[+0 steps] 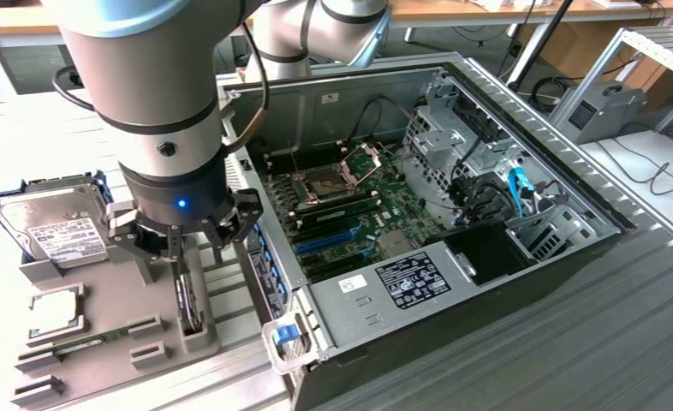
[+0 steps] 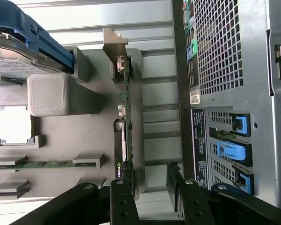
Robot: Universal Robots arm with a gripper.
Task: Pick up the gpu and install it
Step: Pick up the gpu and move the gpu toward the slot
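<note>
The gpu (image 1: 186, 301) stands on edge in a slot of the grey holder tray (image 1: 108, 364), left of the computer case in the exterior view. In the wrist view the gpu (image 2: 127, 112) is a thin dark card seen edge-on, with its silver bracket (image 2: 114, 41) at the far end. My gripper (image 1: 185, 257) hangs directly above the card, open, with nothing between its fingers. In the wrist view my gripper (image 2: 152, 199) has the card's near end lined up close to one black finger (image 2: 122, 201); the other finger (image 2: 182, 199) stands apart from it.
The open computer case (image 1: 565, 257) lies at the exterior view's right, with its motherboard and blue slots (image 1: 334, 244) exposed. On the tray sit a hard drive in a blue caddy (image 1: 51, 227), a processor (image 1: 56, 310) and a green memory stick (image 1: 91, 341).
</note>
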